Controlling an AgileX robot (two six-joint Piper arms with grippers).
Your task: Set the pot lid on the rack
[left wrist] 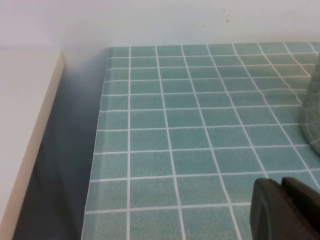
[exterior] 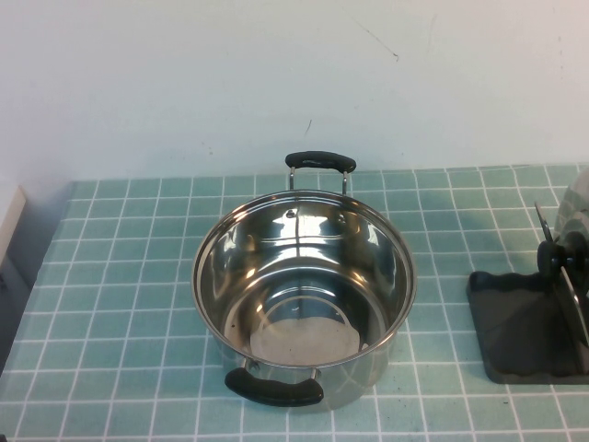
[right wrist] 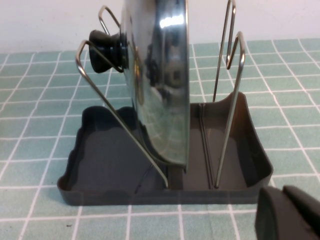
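Observation:
The pot lid [right wrist: 160, 85] stands on edge in the rack [right wrist: 105, 165], between the wire dividers, its black knob [right wrist: 106, 47] pointing sideways. In the high view the lid [exterior: 575, 221] and the rack [exterior: 515, 341] sit at the table's right edge, partly cut off. My right gripper [right wrist: 282, 192] is shut and empty, low over the tiles just in front of the rack, apart from it. My left gripper [left wrist: 281, 182] is shut and empty above the table's left part. Neither gripper shows in the high view.
A deep steel pot [exterior: 304, 295] with two black handles stands open in the middle of the table; its wall shows in the left wrist view [left wrist: 312, 125]. A white ledge [left wrist: 25, 125] runs beside the table's left edge, with a dark gap between.

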